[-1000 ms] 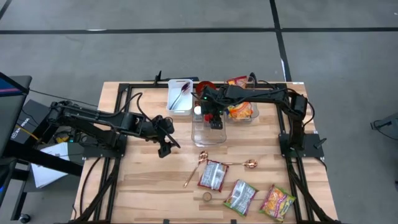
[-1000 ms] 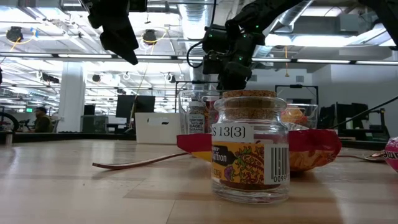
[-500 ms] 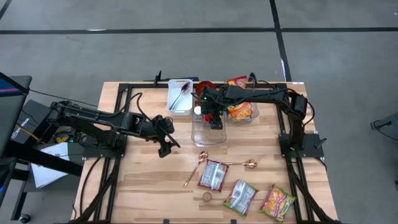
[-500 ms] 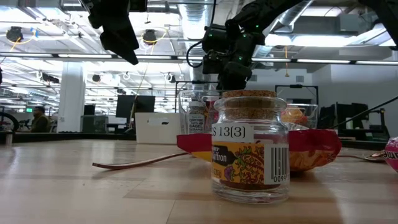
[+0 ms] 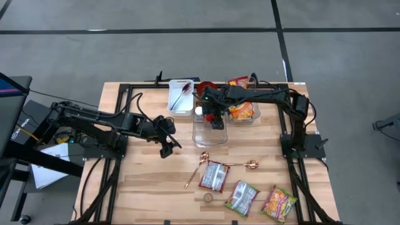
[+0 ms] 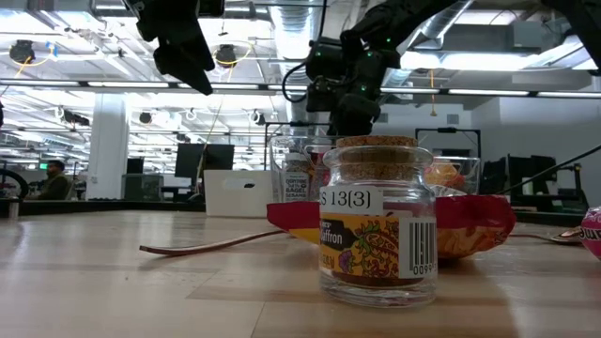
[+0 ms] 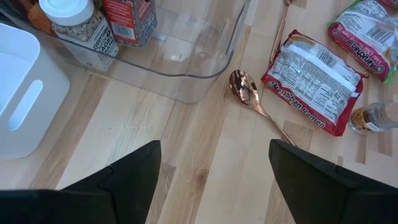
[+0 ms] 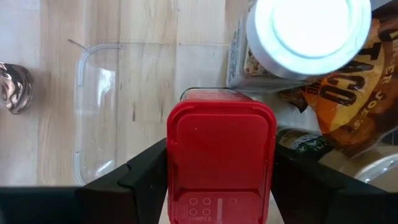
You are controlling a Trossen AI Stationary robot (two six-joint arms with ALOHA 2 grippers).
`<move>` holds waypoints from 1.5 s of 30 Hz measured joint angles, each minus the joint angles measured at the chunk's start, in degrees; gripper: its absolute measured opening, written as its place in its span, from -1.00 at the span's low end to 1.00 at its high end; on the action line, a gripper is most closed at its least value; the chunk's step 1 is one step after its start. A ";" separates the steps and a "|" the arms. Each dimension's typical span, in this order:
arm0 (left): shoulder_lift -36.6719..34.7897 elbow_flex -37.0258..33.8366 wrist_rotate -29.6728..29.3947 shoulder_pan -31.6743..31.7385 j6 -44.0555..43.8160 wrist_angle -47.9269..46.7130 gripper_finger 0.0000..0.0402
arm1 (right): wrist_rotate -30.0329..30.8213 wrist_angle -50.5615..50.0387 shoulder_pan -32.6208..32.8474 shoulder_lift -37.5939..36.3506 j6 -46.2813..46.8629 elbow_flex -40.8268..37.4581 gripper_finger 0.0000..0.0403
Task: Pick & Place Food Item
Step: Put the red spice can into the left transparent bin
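Right gripper [image 8: 221,180] is hanging directly over the red-lidded spice container [image 8: 221,155], which is standing upright inside the clear plastic bin [image 5: 209,134]. The two fingers [image 8: 146,177] are flanking the red lid on opposite sides; whether the pads are touching or just clear of it cannot be told, so grip is uncertain. The container's long axis is running vertically, in line with the gripper's approach, so the coming move looks like a straight lift or a straight retreat upward. The white-capped seasoning jar [image 8: 308,37] is standing just beside the container, leaving little side room there; the rest of the bin floor toward its rounded wall is lying bare. Left gripper [image 5: 167,145] is waiting with jaws apart, holding nothing, over the wood table [image 5: 144,187], well apart from the bin and near the copper spoon [image 7: 249,93].
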 joint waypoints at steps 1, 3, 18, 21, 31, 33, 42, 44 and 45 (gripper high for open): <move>0.00 0.00 0.00 0.00 0.01 -0.01 0.46 | 0.03 -0.03 -0.13 0.00 -0.21 0.00 0.19; 0.00 0.00 0.00 0.00 0.02 -0.02 0.46 | 0.69 -0.03 -0.19 0.00 -0.62 0.00 0.19; 0.00 0.00 0.10 -0.01 0.13 -0.04 0.46 | -0.01 -0.11 -0.19 0.00 -0.79 0.00 0.19; 0.00 0.00 0.11 0.00 0.13 -0.04 0.46 | -0.03 -0.12 -0.21 0.00 -0.77 0.00 0.19; 0.00 0.00 0.11 0.00 0.13 -0.02 0.46 | 0.32 -0.46 -1.17 0.00 1.60 0.00 0.19; 0.00 0.00 0.09 0.00 0.13 -0.02 0.46 | -0.13 -0.49 -1.79 0.00 2.54 0.00 0.19; 0.00 0.00 0.09 -0.02 0.13 0.00 0.46 | -0.34 -1.60 -2.84 0.00 3.76 0.02 0.19; 0.00 0.00 0.09 -0.02 0.13 0.00 0.46 | -0.27 -1.54 -2.84 0.00 4.19 0.02 0.19; 0.00 0.00 0.09 -0.01 0.13 0.01 0.46 | -0.27 -1.56 -2.84 0.00 4.21 0.02 0.19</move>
